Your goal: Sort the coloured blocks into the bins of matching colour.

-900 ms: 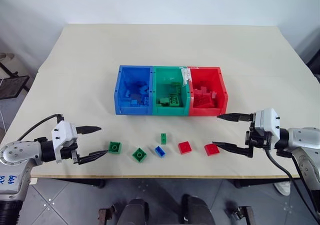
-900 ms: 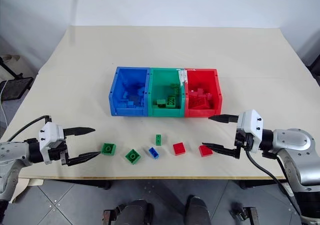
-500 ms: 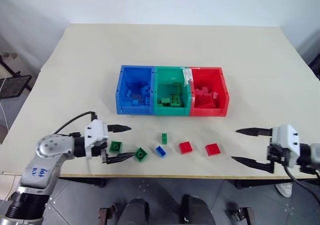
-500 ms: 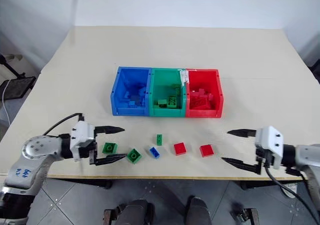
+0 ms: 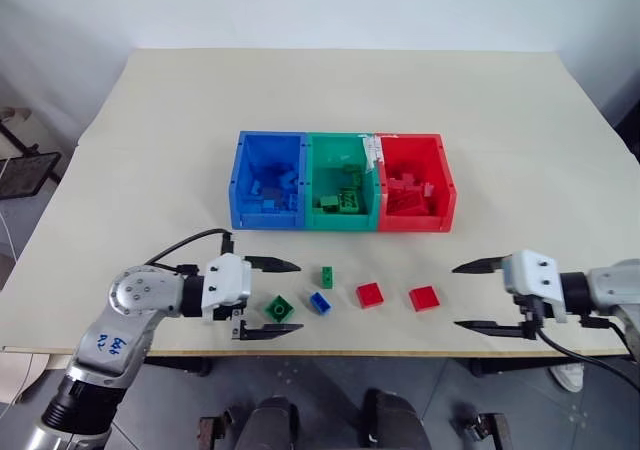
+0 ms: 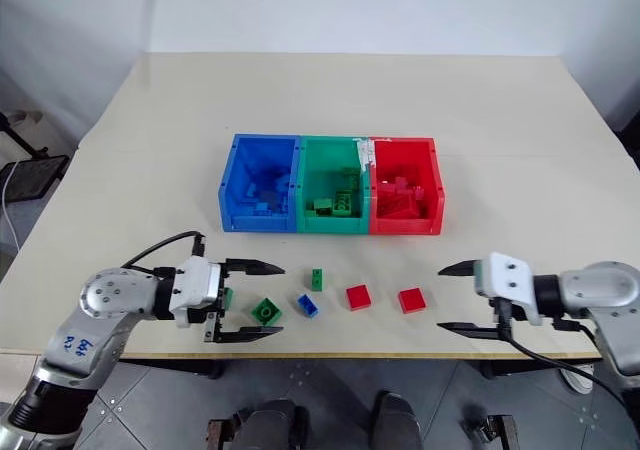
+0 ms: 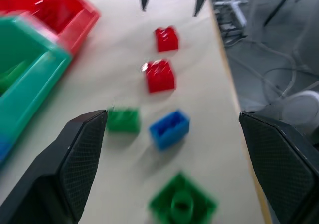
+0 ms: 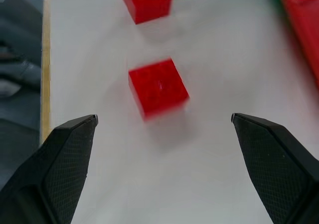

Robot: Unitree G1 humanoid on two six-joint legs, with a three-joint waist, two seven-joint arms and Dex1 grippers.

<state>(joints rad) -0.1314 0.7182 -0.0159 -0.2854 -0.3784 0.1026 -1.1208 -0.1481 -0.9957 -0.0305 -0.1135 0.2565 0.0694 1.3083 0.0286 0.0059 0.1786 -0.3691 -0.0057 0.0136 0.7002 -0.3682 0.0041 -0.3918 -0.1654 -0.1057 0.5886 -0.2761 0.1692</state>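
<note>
The blue (image 5: 240,185), green (image 5: 340,218) and red (image 5: 448,195) bins stand joined in a row at mid-table, each holding several blocks. Loose blocks lie near the front edge: a green square (image 5: 281,309), a narrow green piece (image 5: 327,277), a blue block (image 5: 320,302) and two red squares (image 5: 370,294) (image 5: 424,298). My left gripper (image 5: 298,297) is open, its fingers standing either side of the green square (image 7: 183,204). Another green block (image 6: 228,295) peeks from behind it. My right gripper (image 5: 457,296) is open just right of the nearer red square (image 8: 158,88).
The table's front edge (image 5: 380,351) runs close below both grippers. Bare tabletop (image 5: 330,100) lies behind and beside the bins. A dark stand (image 5: 20,170) sits off the table's left side.
My left gripper has swept right along the front edge, past the leftmost green block, to the green square. My right gripper drew back to the right, then came leftward toward the red square.
</note>
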